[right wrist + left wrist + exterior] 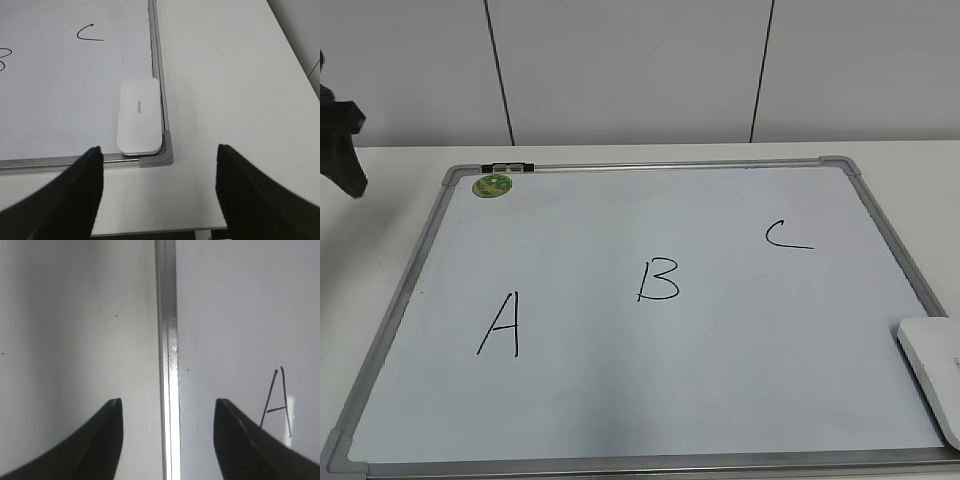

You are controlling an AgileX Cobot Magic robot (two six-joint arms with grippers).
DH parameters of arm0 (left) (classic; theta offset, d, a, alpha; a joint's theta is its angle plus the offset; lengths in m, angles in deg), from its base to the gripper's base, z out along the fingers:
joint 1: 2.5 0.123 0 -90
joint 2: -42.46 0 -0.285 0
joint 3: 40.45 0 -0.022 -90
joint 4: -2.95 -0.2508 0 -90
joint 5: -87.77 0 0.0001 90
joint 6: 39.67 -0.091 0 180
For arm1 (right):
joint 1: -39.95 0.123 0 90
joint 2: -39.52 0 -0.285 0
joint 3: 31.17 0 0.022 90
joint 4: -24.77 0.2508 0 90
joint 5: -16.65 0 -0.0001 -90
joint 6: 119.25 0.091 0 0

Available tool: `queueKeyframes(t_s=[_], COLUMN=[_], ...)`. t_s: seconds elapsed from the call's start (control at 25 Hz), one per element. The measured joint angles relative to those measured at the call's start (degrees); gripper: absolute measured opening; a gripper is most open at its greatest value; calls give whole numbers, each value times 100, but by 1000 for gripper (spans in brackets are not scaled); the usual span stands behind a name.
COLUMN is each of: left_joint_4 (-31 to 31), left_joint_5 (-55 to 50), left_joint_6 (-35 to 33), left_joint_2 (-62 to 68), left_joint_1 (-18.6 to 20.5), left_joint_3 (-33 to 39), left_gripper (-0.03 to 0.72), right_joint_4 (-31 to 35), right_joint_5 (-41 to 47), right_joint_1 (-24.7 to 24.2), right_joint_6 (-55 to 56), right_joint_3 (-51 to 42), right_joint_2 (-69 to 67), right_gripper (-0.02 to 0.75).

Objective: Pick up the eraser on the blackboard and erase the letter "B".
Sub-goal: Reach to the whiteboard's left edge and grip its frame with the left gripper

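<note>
A large white blackboard (740, 390) with a thin grey frame lies flat on a pale desk (380, 220), filling most of the exterior view. Three black handwritten letters sit on it. The letter "B" (658, 280) is near the centre of the board. The letter "A" (500, 325) lies at about 8 o'clock from it, and the letter "C" (788, 235) at about 2 o'clock. A small round green magnet (492, 185) sits in the board's far left corner, just below a short black clip (508, 167) on the frame.

The eraser (935, 365), a flat white rounded block, rests on the board at its near right corner, at about 4 o'clock from the "B" and well apart from it. In the right wrist view the eraser (139, 116) lies lengthwise against the right frame rail, its near end touching the grey corner cap (167, 152). Nothing is touching it.

The right gripper (160, 155) hovers above the desk edge near that corner. Its two dark fingers (82, 190) are spread wide and hold nothing; the eraser shows between them.

The left gripper (167, 407) hangs over the board's left frame rail (167, 315), with the "A" just to one side. Its fingers (105, 435) are partly open and empty. In the exterior view only a dark part of the left arm (342, 140) shows, at the left edge.
</note>
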State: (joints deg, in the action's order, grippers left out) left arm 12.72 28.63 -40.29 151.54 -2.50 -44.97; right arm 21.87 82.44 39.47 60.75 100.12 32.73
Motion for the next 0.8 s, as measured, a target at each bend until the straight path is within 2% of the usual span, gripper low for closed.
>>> queueKeyframes(t_s=[0.24,0.52,0.8], left_joint_4=[-23,-442,-551], left_joint_5=[-226,-236,-76], left_joint_6=[0,135,173], left_joint_2=[783,1182,1496], left_joint_1=[-192,-280,-280], left_joint_3=[-435,-472,-472], left_gripper=[433,429,428], right_joint_4=[0,0,0], right_joint_5=[0,0,0], right_joint_1=[0,0,0], right_joint_6=[0,-31,0], right_joint_3=[0,0,0], right_joint_2=[0,0,0], right_gripper=[521,521,520])
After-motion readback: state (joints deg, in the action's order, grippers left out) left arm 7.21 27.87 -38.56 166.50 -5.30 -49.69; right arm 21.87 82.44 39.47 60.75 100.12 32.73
